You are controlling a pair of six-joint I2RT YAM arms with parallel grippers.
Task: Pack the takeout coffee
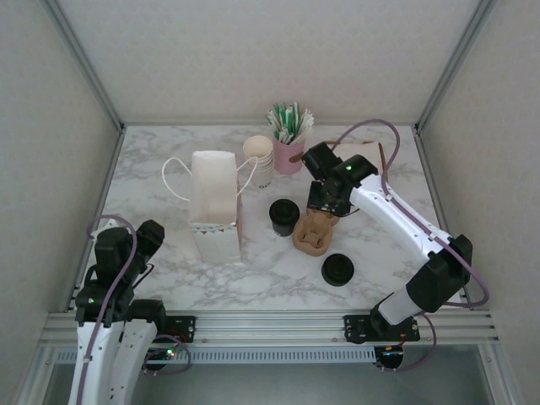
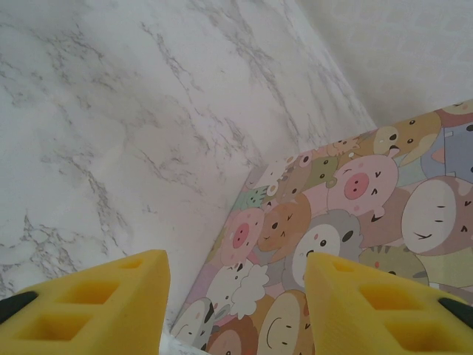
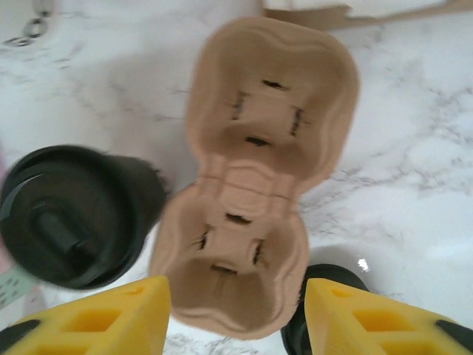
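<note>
The takeout coffee (image 1: 284, 216) is a small dark cup closed with a black plastic lid (image 3: 70, 214). It stands upright on the marble table (image 1: 169, 278), near the middle. It is just left of the brown cup tray (image 1: 314, 233), outside its pockets, and whether they touch is not clear.

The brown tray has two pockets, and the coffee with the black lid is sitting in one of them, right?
No. The brown tray does have two pockets, but both are empty. The coffee with the black lid stands on the table beside the tray, as the right wrist view shows.
</note>
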